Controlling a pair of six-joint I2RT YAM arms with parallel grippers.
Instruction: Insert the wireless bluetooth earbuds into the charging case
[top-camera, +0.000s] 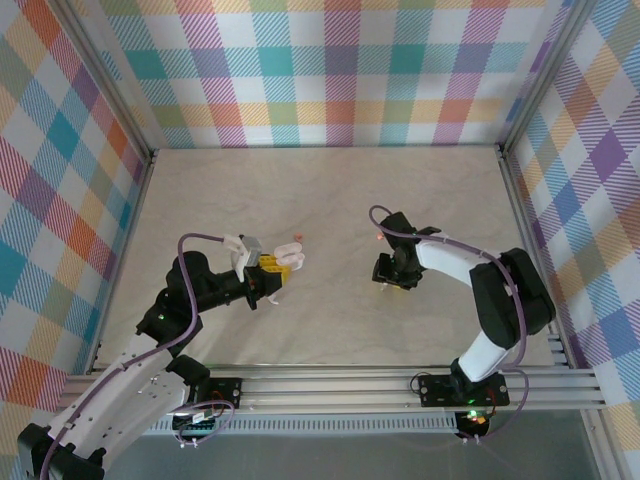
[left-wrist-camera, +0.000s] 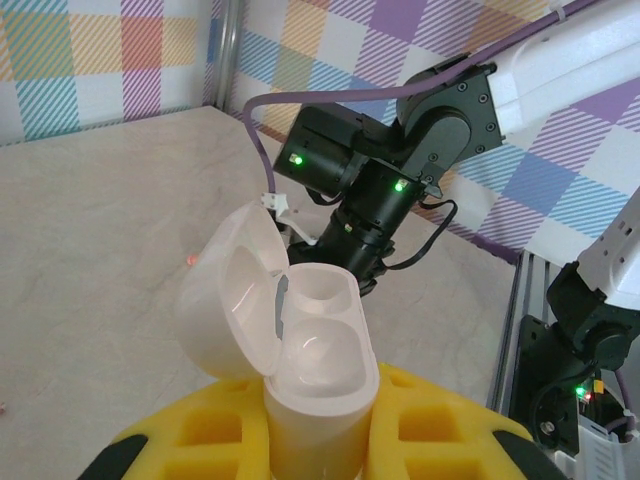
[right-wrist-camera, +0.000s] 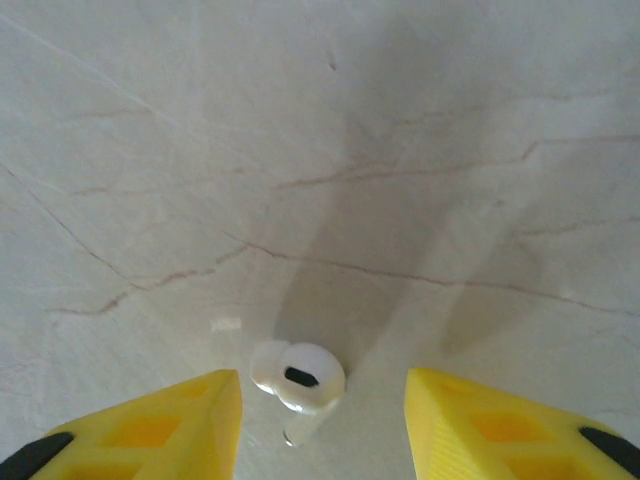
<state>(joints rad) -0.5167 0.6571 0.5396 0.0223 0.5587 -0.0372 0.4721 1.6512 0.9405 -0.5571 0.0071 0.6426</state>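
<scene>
Over on the left of the pale marbled table (top-camera: 330, 190), the left gripper (top-camera: 272, 266) is clamped on the pinkish-white charging case (left-wrist-camera: 320, 360). The case stands upright between its yellow fingers (left-wrist-camera: 395, 390), with the lid (left-wrist-camera: 225, 300) swung open to one side and the hollows facing up. Toward the right, the right gripper (right-wrist-camera: 322, 385) hangs low over the tabletop, fingers spread. One white earbud (right-wrist-camera: 298, 375) lies on the table between them, touching neither (a clear gap on each side). A tiny reddish speck (left-wrist-camera: 190, 260) sits on the table beyond the case, too small to identify.
</scene>
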